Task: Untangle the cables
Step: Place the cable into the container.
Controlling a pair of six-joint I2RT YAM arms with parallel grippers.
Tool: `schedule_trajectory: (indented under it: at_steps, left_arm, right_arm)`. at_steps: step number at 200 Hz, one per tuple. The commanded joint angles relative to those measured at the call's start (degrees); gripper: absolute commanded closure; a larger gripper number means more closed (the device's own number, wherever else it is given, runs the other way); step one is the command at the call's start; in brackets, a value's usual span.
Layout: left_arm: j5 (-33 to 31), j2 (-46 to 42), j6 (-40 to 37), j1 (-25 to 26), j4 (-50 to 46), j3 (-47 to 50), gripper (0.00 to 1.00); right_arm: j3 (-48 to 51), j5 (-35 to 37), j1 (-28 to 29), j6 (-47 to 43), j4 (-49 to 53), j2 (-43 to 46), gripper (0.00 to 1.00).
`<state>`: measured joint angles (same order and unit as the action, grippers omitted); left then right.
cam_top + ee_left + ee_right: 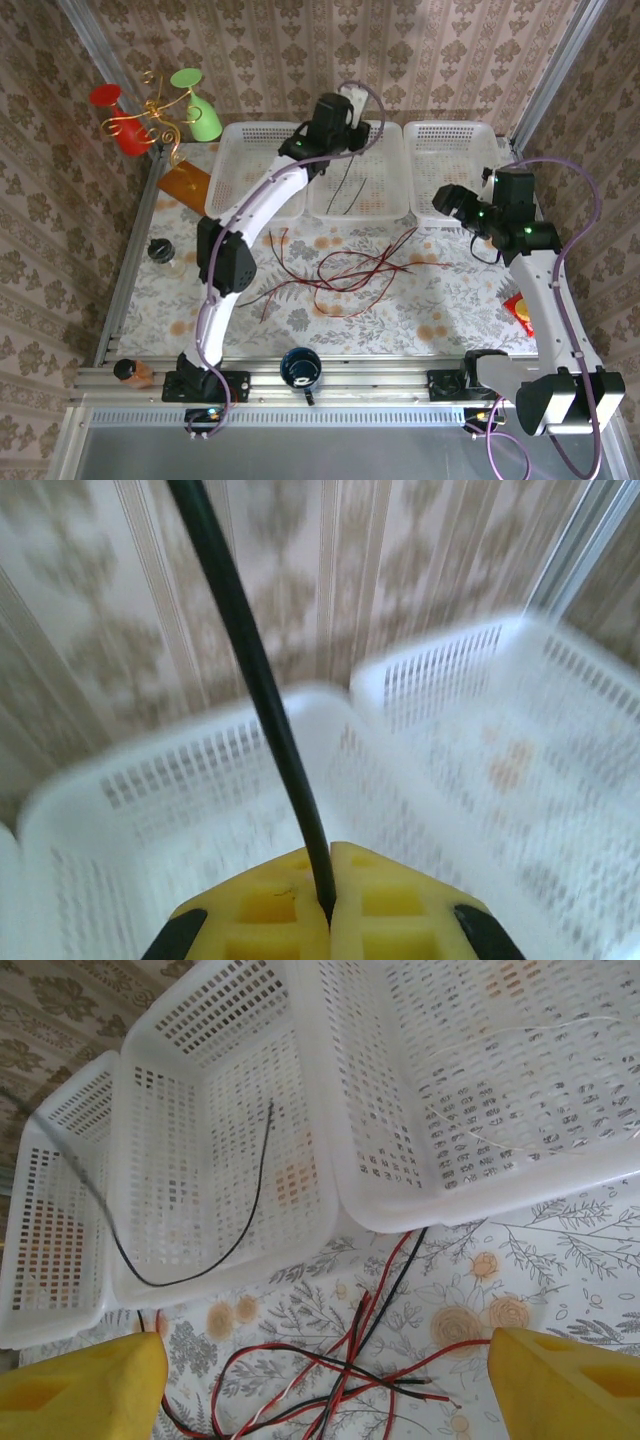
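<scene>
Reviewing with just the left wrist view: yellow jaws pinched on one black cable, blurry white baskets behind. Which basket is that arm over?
Observer: The left gripper is above the middle basket of three set in a row.
Operator: Where are the other cables?
Observer: Tangled red and black cables lie on the table, in front of the baskets.
Operator: What is the other arm doing?
Observer: The right gripper hovers near the front edge of the right basket, jaws wide open, holding nothing.
</scene>
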<state>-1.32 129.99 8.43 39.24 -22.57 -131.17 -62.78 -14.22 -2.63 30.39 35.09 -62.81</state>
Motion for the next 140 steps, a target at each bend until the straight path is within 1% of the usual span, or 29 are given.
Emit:
schedule_trajectory:
  at_steps: [1,15,65,92,100,106,134,140]
  left_arm:
    - [1.8,4.5,3.9,-0.1,-10.6,-3.1,1.00]
    - [3.5,7.2,5.3,-0.1,-12.6,-4.6,1.00]
    - [5.0,15.9,8.2,-0.7,-20.8,-12.7,1.00]
    - [5.5,17.6,8.9,-0.8,-20.9,-12.8,1.00]
    - [5.5,17.8,9.1,-0.9,-20.9,-12.9,0.95]
    - [5.5,18.0,9.3,-1.0,-20.9,-12.9,0.93]
    - [6.5,19.5,10.6,-1.9,-20.3,-13.6,0.94]
    - [7.0,19.8,10.7,-2.1,-20.2,-14.0,0.92]
  right_arm:
    - [1.7,-1.6,-0.3,-1.0,2.1,1.9,0.15]
    - [2.4,-1.7,-0.3,-1.2,2.4,2.3,0.16]
    - [4.2,-2.3,-0.3,-0.8,3.1,3.9,0.16]
    - [4.4,-2.7,-0.3,-0.7,3.6,4.1,0.16]
    - [4.3,-2.8,-0.3,-0.8,3.8,4.2,0.16]
    - [4.3,-2.7,-0.2,-0.9,3.9,4.2,0.16]
    - [4.2,-2.9,-0.3,-0.6,3.6,4.1,0.16]
    - [4.1,-3.0,-0.3,-0.5,3.6,4.0,0.16]
